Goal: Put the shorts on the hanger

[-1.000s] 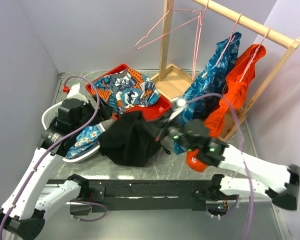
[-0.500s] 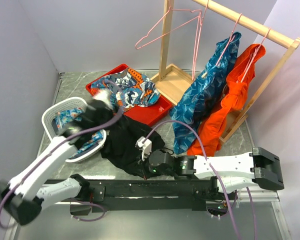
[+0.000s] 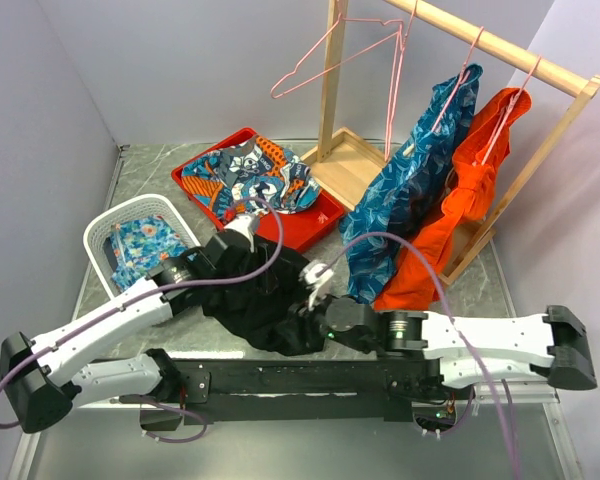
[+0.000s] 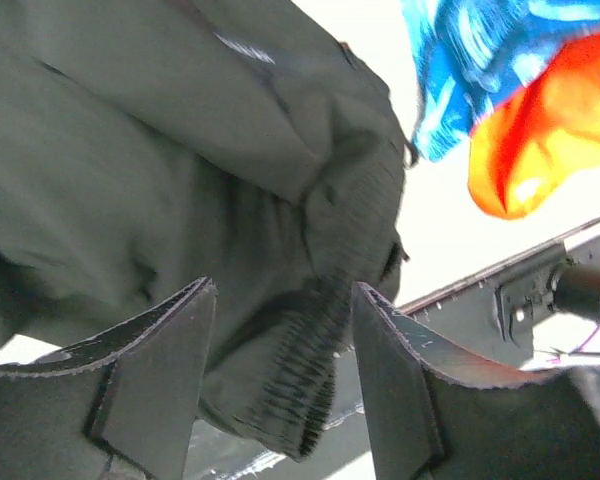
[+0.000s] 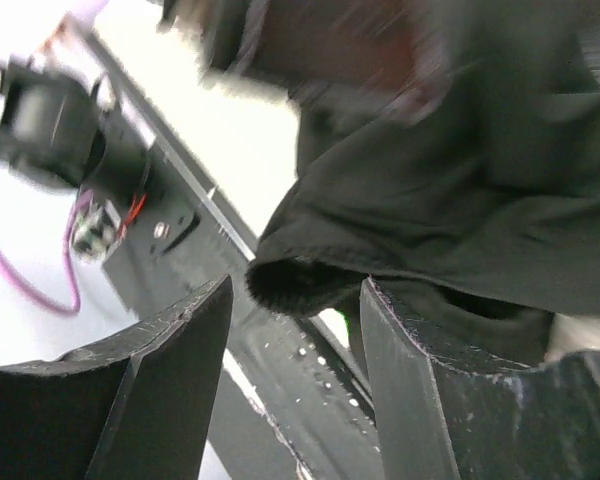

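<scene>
Top external view: shorts (image 3: 268,305) lie heaped on the table's (image 3: 145,170) near side, right gripper (image 5: 295,290) released beside a fold, left gripper (image 4: 283,300) straddling the fabric, grip unclear.

Both arms stretched low, left pincer (image 4: 285,290) parted, right pincer (image 5: 298,285) parted

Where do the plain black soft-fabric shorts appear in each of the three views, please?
Top external: the plain black soft-fabric shorts lie heaped at centre, slightly left.
Left wrist: they fill the upper left and centre.
Right wrist: they fill the upper right.
Shared landmark: the black mounting rail.
</scene>
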